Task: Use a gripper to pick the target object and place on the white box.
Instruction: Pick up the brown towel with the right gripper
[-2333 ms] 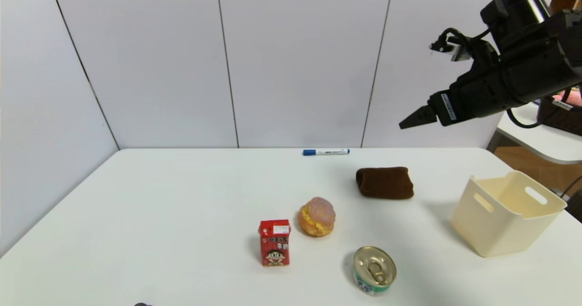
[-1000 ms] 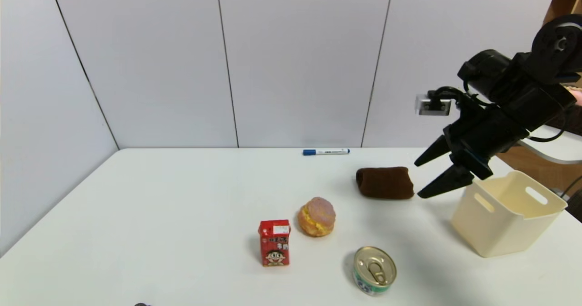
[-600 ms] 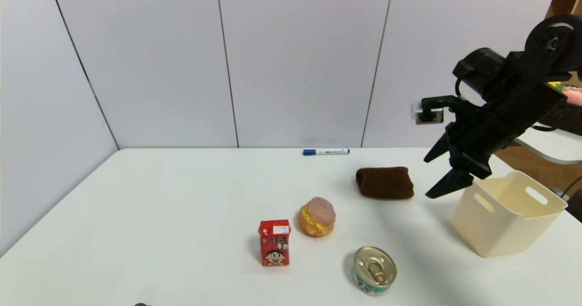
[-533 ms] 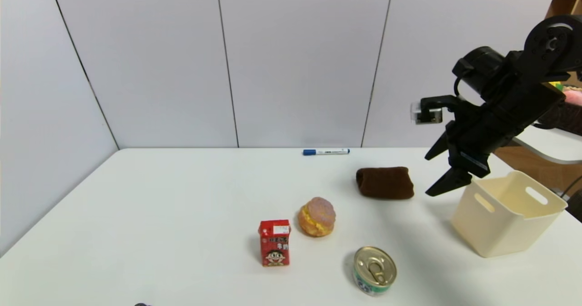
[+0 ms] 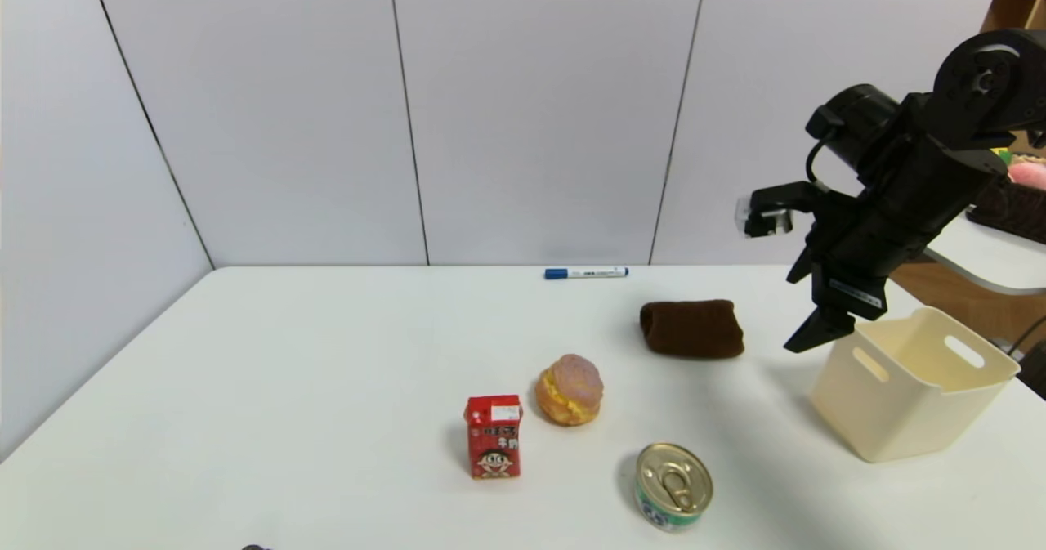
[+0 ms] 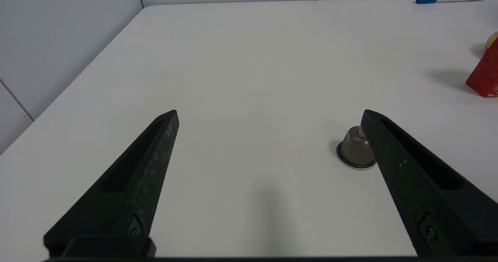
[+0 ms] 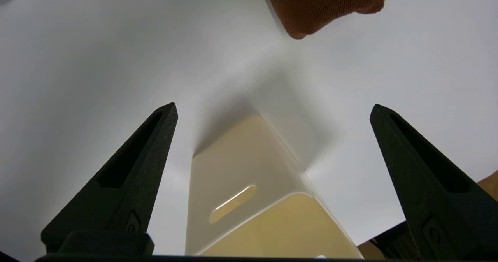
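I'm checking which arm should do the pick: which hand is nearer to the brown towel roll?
Right. The right hand hangs open above the table, between the towel roll and the white box. The left hand is far over on the left.

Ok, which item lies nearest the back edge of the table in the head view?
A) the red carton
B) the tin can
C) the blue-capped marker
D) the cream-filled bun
C: the blue-capped marker lies right by the back edge, beyond the brown towel roll.
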Robot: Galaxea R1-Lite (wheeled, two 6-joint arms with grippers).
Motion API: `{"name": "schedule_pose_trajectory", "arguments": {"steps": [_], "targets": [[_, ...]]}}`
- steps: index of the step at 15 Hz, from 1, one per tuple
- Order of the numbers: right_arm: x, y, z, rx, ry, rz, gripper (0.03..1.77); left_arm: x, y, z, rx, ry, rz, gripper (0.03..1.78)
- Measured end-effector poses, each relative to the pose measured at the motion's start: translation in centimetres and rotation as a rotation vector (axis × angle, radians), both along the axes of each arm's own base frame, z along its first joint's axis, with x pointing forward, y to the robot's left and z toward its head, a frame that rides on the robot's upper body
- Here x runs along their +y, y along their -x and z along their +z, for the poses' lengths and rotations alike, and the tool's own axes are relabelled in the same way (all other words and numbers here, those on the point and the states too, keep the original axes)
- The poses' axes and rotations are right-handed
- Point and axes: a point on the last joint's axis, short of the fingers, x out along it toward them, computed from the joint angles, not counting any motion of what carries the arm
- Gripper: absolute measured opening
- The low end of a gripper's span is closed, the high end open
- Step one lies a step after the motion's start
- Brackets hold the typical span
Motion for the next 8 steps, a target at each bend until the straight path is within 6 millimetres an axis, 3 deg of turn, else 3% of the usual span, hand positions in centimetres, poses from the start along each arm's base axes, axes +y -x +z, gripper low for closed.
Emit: {"name": "schedule_pose_trajectory", "arguments": {"steps": [5, 8], "targets": [[0.3, -0.6, -1.0, 0.028, 0.008, 0.006, 1.71, 0.0, 0.0, 0.0, 0.0, 0.0, 0.0, 1.69], [1.6, -1.0, -1.7, 0.044, 0.001, 0.037, 1.71, 0.0, 0.0, 0.0, 0.0, 0.0, 0.0, 1.69]]}}
